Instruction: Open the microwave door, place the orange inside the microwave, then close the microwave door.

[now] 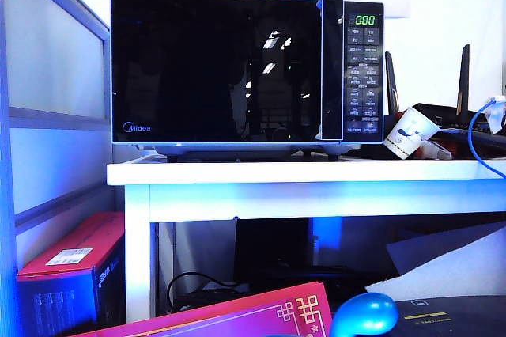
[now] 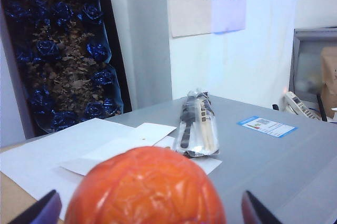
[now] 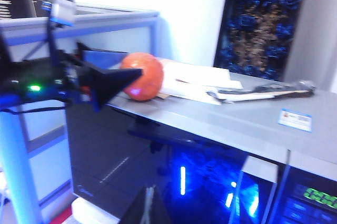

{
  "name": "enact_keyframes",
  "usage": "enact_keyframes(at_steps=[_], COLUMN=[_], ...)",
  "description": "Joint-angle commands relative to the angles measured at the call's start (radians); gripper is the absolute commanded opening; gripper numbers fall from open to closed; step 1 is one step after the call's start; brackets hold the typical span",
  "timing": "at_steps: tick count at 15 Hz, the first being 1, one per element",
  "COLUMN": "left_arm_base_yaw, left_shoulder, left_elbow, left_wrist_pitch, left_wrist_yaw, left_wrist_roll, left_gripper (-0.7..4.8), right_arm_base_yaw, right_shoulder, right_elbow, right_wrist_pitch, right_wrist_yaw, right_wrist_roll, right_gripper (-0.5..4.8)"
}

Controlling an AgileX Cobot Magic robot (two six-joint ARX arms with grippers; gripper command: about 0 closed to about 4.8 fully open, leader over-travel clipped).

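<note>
Orange-red and lumpy, the orange sits on top of the shut microwave, dead ahead at twelve o'clock between the left gripper's spread, untouching fingers, while the farther right gripper hangs closed before the microwave door.

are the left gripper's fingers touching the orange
Apart. In the left wrist view the left gripper is open, and a gap shows between each fingertip and the orange.
</note>
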Motion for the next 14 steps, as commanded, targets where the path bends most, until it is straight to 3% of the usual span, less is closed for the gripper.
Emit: enact_keyframes(at_steps=[1, 14], left_arm_base_yaw=[-0.001, -0.003], left_shoulder=[0.009, 0.058], left_elbow=[0.004, 0.004], left_wrist_pitch=[0.051, 0.081], left_wrist_yaw=[-0.007, 0.011], left_wrist_roll=[0.000, -0.030], left_gripper=[4.79, 4.79], right_arm_base_yaw=[0.001, 0.001], right_shoulder=[-0.003, -0.002], right_elbow=[0.005, 0.005], right_wrist_pitch=[0.016, 0.008], right_wrist_yaw=[-0.006, -0.006], right_wrist_roll=[-0.003, -0.003], right_gripper=[-0.05, -0.05])
